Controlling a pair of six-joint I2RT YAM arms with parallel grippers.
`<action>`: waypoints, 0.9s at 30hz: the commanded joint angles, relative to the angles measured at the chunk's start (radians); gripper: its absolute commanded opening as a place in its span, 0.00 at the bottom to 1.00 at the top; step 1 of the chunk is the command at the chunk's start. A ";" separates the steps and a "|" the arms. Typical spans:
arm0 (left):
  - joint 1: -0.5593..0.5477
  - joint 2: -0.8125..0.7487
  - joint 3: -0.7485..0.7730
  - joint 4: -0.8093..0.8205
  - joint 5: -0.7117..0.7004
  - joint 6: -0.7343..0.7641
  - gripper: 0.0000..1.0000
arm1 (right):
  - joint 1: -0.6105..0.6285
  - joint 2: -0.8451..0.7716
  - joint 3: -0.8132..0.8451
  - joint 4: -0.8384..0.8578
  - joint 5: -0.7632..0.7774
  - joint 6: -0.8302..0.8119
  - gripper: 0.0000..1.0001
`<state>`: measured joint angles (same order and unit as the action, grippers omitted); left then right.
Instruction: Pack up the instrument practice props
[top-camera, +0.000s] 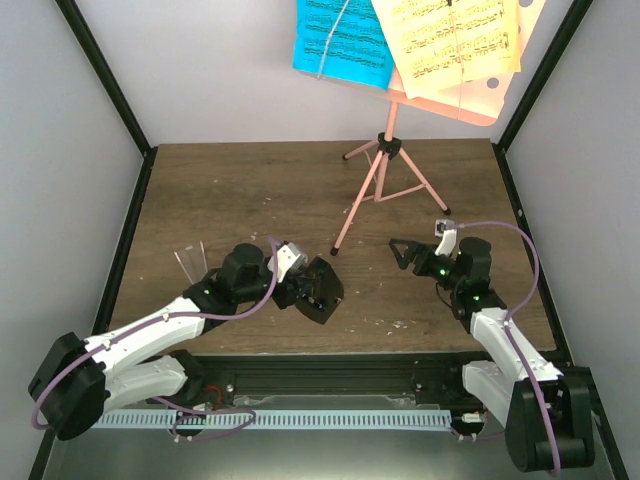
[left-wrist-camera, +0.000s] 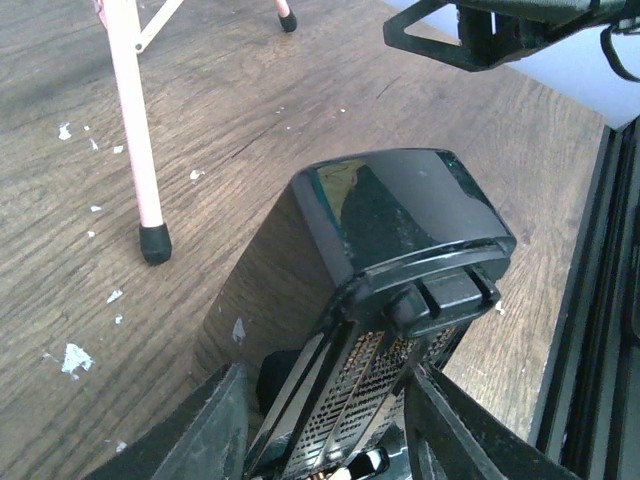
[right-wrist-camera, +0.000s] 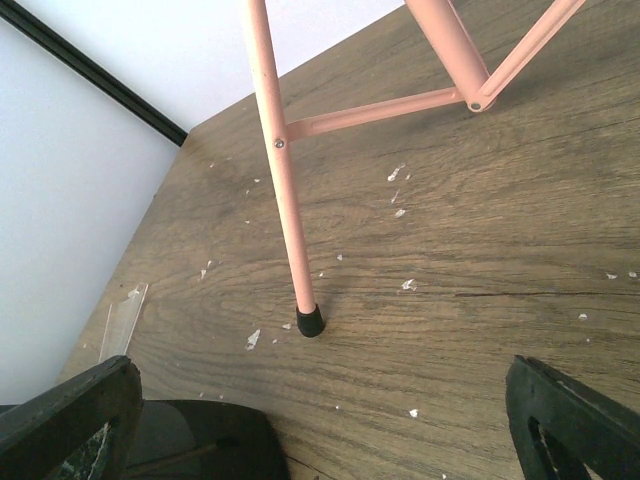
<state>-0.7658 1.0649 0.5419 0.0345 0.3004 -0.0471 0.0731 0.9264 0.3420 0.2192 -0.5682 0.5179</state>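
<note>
Item count:
- Music stand (top-camera: 386, 145): one, with three legs.
- Sheet-music pages: two, made up of one blue page (top-camera: 340, 40) and one yellow page (top-camera: 450, 35).
- Metronome (left-wrist-camera: 400, 220): one.
- Clear plastic piece (top-camera: 190, 262): one.
- Hands: two, left hand (top-camera: 312, 288) and right hand (top-camera: 406, 253).

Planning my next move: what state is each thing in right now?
left gripper: partly open around metronome.
metronome: held, tilted.
right gripper: open, empty.
stand: upright, legs spread.
blue sheet: on stand's desk.
yellow sheet: on stand's desk.
</note>
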 joint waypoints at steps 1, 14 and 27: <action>-0.002 -0.010 -0.005 0.011 0.008 -0.002 0.49 | -0.009 0.001 0.002 0.018 -0.007 0.010 1.00; 0.053 -0.132 -0.247 0.166 0.099 -0.441 0.89 | 0.197 -0.039 -0.114 0.024 -0.129 0.084 1.00; 0.484 -0.297 -0.117 -0.181 -0.017 -0.530 0.97 | 0.983 0.003 -0.176 0.059 0.623 0.113 1.00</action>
<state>-0.4110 0.8028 0.3210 0.0227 0.3408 -0.5674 0.9245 0.8585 0.1627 0.2218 -0.2382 0.6273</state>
